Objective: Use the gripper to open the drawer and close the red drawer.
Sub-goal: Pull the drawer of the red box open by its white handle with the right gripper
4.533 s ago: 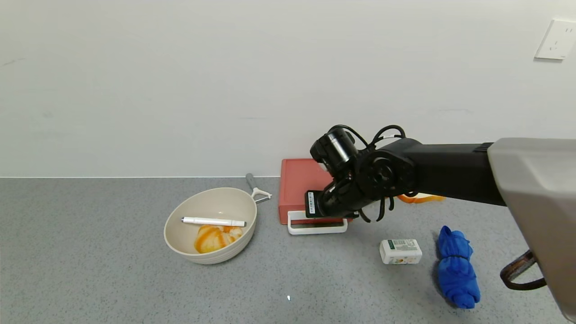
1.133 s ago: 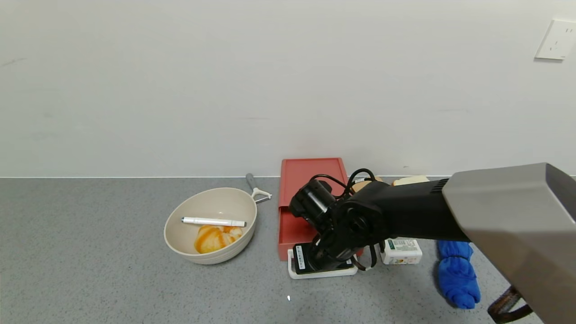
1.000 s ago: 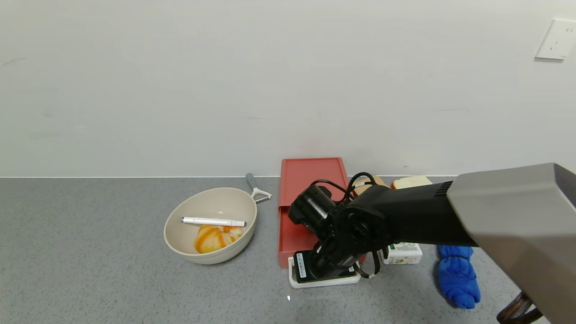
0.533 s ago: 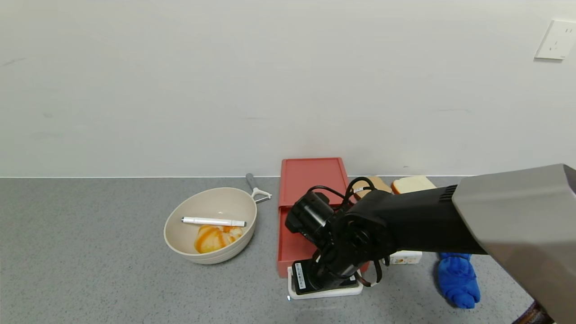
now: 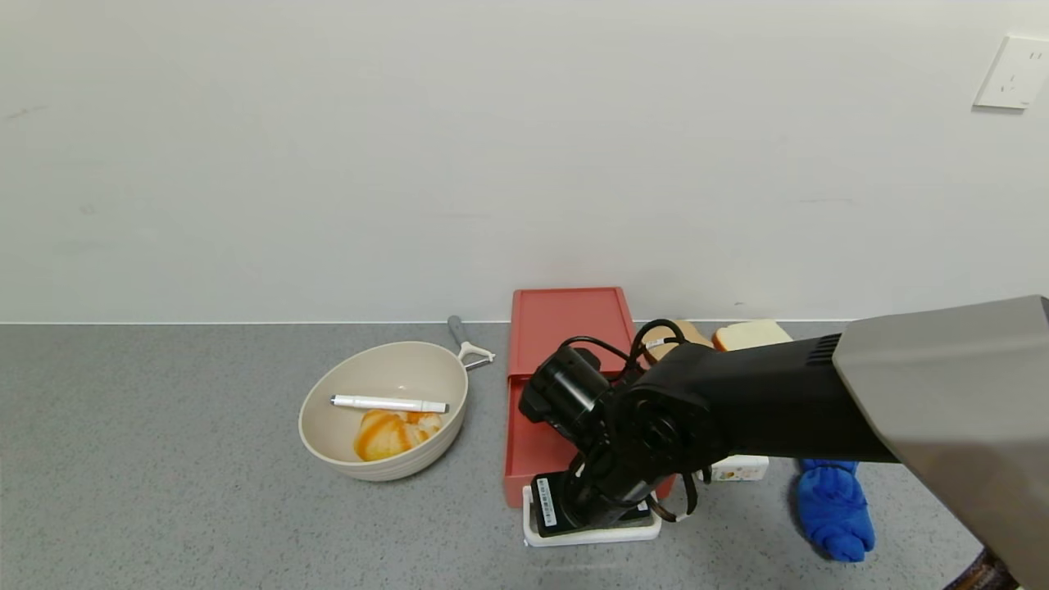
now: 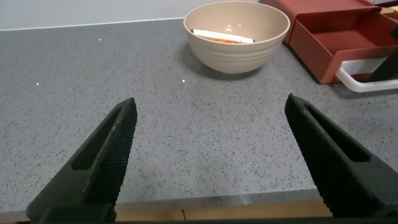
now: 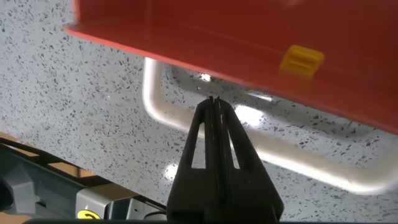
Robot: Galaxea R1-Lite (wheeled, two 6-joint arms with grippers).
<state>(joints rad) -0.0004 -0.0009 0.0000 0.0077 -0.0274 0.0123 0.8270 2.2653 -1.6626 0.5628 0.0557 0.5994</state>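
The salmon-red drawer box (image 5: 567, 324) stands against the wall. Its tray (image 5: 531, 447) is slid out toward the table's front. My right gripper (image 5: 588, 518) is shut, with its closed fingers poking down inside the white loop handle (image 5: 592, 538). In the right wrist view the fingertips (image 7: 214, 104) sit between the handle bar (image 7: 163, 107) and the red tray front (image 7: 249, 37), with nothing clamped between them. My left gripper (image 6: 211, 155) is open and empty, high over the table's near edge, far from the drawer (image 6: 348, 37).
A beige bowl (image 5: 383, 408) with a white pen (image 5: 388, 403) and an orange-striped item stands left of the drawer. A peeler (image 5: 467, 342) lies behind it. Bread slices (image 5: 750, 333), a small white box (image 5: 742, 469) and a blue cloth (image 5: 832, 508) lie to the right.
My right gripper moved from the closed drawer toward the table's front with the handle, and the tray slid out. In the last half second it hardly moved.
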